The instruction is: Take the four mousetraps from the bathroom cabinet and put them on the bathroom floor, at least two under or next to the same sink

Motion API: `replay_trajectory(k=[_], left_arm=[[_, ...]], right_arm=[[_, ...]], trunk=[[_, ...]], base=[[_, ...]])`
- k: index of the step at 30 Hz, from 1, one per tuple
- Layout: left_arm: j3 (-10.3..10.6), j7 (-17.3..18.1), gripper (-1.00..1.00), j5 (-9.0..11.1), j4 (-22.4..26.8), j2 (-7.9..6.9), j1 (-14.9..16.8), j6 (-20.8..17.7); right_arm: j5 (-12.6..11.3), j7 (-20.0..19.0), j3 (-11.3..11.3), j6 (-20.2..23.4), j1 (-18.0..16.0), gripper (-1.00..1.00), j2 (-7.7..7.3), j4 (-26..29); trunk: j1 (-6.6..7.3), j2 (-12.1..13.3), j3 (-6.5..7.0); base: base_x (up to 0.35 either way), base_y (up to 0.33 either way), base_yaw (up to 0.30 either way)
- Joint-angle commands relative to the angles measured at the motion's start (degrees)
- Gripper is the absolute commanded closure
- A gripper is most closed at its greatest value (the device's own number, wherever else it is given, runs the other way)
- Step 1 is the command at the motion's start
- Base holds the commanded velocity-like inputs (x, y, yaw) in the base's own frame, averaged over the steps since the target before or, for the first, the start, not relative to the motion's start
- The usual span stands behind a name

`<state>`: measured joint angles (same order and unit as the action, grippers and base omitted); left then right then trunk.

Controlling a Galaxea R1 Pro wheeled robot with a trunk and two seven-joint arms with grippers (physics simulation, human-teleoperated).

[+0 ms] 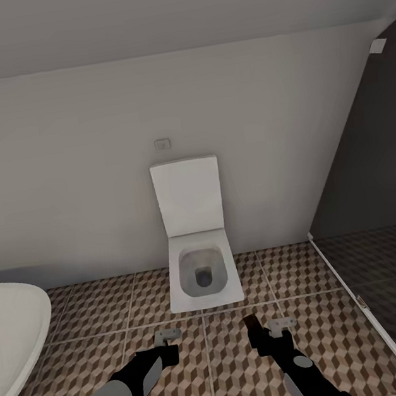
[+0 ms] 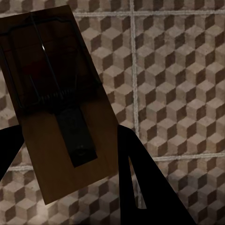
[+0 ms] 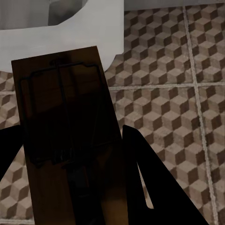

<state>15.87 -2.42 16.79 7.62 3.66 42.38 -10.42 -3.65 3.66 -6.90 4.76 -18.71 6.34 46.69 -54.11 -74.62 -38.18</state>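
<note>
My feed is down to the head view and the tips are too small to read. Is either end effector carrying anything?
Observer: Yes. The left wrist view shows a mousetrap gripped between the left end effector fingers.
Operator: And the right one?
Observer: The right end effector also holds a second mousetrap, seen in the right wrist view.
Operator: What lies under the right one?
Observer: Cube-patterned bathroom floor, with the white toilet base just ahead of the trap.

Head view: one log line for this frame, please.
left gripper: holds mousetrap | right gripper: holds mousetrap | facing toilet
</note>
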Motion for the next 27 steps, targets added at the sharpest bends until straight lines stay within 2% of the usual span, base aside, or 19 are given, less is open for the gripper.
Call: replay_trajectory(k=[1,22,27], left_arm=[[0.47,-0.22,1.00,0.56,0.12,-0.02,0.01,-0.30],[0.47,-0.22,1.00,0.58,0.12,0.03,0.01,-0.30],[0.47,-0.20,1.00,0.58,0.12,0.03,0.02,-0.30]], right_arm=[[-0.57,0.47,-0.22,0.27,-0.01,1.00,-0.03,0.11],[-0.55,0.47,-0.22,0.25,-0.01,1.00,-0.02,0.11],[-0.56,0.47,-0.22,0.27,-0.02,1.00,-0.02,0.12]], trunk=[[0.00,-0.03,-0.05],[0.00,-0.03,-0.05],[-1.10,-2.03,-0.94]], base=[[0.000,0.000,0.000],[0.000,0.000,0.000],[0.000,0.000,0.000]])
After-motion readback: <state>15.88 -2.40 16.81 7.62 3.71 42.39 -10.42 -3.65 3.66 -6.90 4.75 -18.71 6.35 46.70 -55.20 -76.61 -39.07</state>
